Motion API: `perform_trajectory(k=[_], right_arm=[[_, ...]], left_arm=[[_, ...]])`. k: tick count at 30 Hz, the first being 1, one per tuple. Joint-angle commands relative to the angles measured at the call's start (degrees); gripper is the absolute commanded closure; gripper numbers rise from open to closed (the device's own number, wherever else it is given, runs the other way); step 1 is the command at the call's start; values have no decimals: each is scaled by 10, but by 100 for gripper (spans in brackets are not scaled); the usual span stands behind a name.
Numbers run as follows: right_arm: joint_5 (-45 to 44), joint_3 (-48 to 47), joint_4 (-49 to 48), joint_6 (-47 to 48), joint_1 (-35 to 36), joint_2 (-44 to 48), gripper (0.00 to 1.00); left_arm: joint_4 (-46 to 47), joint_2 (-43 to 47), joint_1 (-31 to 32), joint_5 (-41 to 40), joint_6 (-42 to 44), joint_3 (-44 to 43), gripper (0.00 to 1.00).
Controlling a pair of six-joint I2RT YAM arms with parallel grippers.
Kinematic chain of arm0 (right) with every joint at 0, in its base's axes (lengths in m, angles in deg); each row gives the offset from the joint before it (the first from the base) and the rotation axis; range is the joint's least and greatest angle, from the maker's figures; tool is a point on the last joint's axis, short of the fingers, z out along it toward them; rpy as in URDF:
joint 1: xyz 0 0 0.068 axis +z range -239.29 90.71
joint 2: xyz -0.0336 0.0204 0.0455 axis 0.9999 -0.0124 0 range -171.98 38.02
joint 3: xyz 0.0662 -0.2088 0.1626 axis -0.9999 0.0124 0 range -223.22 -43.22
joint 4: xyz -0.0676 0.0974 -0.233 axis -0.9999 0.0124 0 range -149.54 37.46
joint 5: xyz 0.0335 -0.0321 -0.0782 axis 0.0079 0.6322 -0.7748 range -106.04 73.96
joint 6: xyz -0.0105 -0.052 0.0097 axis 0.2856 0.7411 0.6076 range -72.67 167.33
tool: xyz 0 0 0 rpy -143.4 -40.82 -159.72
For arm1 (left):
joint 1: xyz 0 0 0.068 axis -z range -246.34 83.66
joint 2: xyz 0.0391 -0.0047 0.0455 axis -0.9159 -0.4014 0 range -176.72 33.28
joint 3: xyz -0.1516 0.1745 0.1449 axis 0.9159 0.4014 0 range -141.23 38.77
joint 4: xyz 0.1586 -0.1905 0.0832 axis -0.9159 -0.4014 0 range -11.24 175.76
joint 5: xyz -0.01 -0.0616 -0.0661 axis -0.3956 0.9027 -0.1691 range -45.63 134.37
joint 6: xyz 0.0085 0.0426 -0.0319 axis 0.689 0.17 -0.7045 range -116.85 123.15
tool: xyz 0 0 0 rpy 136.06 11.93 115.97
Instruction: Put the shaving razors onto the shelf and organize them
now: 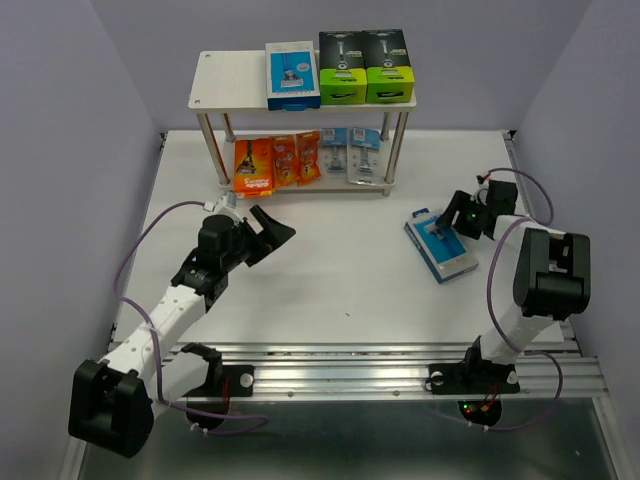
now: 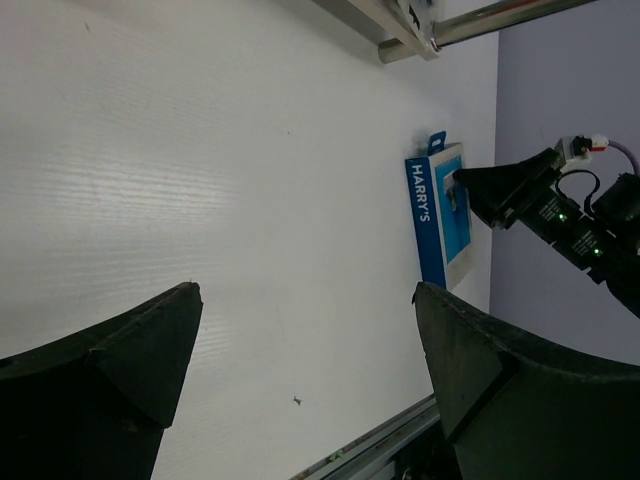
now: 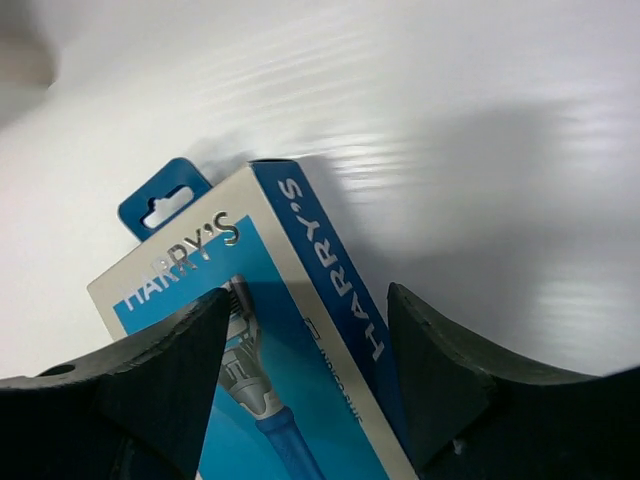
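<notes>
"Where were the razors?"
"On the shelf's top board one blue box and two black-and-lime boxes lay flat. Three orange packs and two light-blue blister cards sat on the lower board."
"Any off it?"
"One blue Harry's box lay flat and skewed on the counter."

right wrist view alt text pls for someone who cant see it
A blue Harry's razor box lies on the white table, hang tab pointing away, seen close up. The right gripper has its two black fingers apart, one over the box's printed front, the other beside its side panel.
</notes>
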Motion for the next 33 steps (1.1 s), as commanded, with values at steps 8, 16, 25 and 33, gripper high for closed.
perform_trajectory(k=[8,16,25,33], right_arm=[[166,-52,47,238,239,-86,43],[250,-85,124,341,343,-90,57],[291,-98,140,368,354,-103,61],[280,-109,157,374,354,-119,64]], left_arm=[[105,-78,20,106,47,33,1],[189,-235,96,150,73,-6,1],[237,-362,100,136,84,-31,27],[295,-447,99,185,79,-51,59]])
